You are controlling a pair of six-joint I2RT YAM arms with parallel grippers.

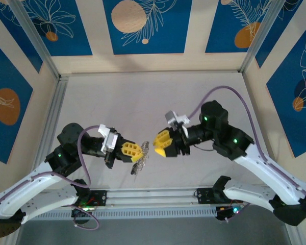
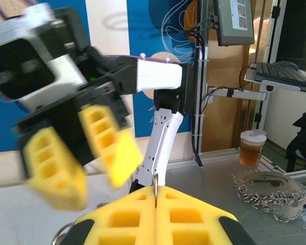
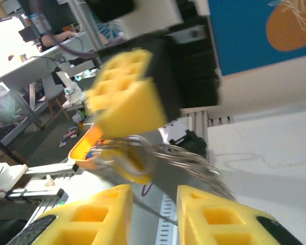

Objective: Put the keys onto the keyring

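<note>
My left gripper (image 1: 141, 149) is shut on the keyring (image 1: 145, 148), held above the table. Several keys (image 1: 139, 164) dangle below it. In the left wrist view the ring's thin metal edge (image 2: 155, 185) sticks up from the seam of the closed yellow pads (image 2: 127, 217). My right gripper (image 1: 157, 144) faces it a short way to the right, open, with nothing between its fingers. In the right wrist view the open right gripper (image 3: 153, 209) points at the blurred keyring (image 3: 137, 149) and the fanned keys (image 3: 199, 164) under the left fingers (image 3: 125, 97).
The pale table top (image 1: 143, 102) is boxed in by aluminium posts and blue patterned panels. A slotted rail (image 1: 153, 196) runs along the near edge between the arm bases. Purple cables (image 1: 234, 97) loop over both arms.
</note>
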